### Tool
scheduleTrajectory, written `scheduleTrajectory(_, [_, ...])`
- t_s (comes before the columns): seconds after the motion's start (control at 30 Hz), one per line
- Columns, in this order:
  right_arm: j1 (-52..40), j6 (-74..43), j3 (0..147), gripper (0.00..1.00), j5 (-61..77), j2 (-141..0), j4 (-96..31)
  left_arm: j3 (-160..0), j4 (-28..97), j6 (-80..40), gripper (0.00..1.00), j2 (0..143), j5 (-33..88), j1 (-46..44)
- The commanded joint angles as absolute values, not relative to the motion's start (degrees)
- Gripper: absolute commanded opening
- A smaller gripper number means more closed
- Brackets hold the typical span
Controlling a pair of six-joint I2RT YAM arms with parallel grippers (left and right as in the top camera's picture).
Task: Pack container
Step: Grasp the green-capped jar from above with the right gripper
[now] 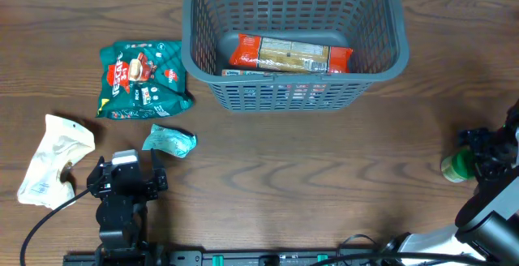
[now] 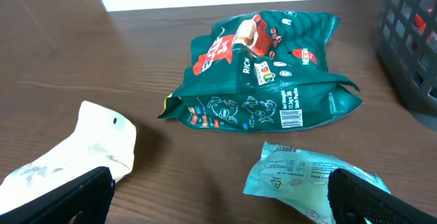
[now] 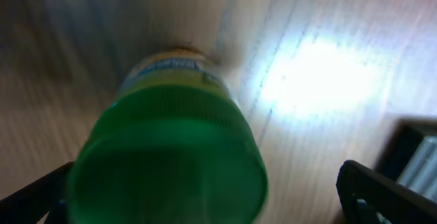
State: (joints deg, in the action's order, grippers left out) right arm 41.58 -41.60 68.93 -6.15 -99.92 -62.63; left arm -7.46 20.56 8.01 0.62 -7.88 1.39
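Observation:
The dark grey lattice container (image 1: 381, 63) stands at the table's back middle, its corner in the left wrist view (image 2: 410, 53). It holds a red and tan biscuit packet (image 1: 290, 55). My left gripper (image 1: 126, 181) (image 2: 218, 193) is open and empty above the table at the front left, between a white packet (image 1: 53, 159) (image 2: 75, 149) and a small light-teal packet (image 1: 170, 140) (image 2: 300, 176). A dark green coffee bag (image 1: 142, 79) (image 2: 266, 74) lies beyond them. My right gripper (image 1: 478, 154) (image 3: 205, 197) is open around a green-capped bottle (image 1: 456, 166) (image 3: 167, 156) at the right edge.
The brown wooden table (image 1: 324, 177) spreads between the two arms. Black cables (image 1: 49, 217) trail by the left arm's base at the front edge. The right arm's white base (image 1: 442, 242) sits at the front right.

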Motion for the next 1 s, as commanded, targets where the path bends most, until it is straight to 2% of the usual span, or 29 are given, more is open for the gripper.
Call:
scheduleTrajectory(0.0, [42.5, -39.3, 66.0, 0.99, -4.9, -99.9, -60.1, -6.3, 20.9, 9.0, 0.99, 0.2, -8.1, 1.1])
scheduleTrajectory(0.27, [42.3, -38.0, 63.3, 0.99, -4.2, -99.9, -54.5, -6.3, 20.9, 9.0, 0.98, 0.2, -8.1, 1.1])
scheduleTrajectory(0.43, [42.3, -37.1, 63.2, 0.95, -4.0, -99.9, -52.2, -6.3, 20.9, 9.0, 0.98, 0.2, -8.1, 1.1])
scheduleTrajectory(0.97, [42.3, -37.2, 62.8, 0.95, -4.0, -99.9, -51.0, -6.3, 20.9, 9.0, 0.98, 0.2, -8.1, 1.1])
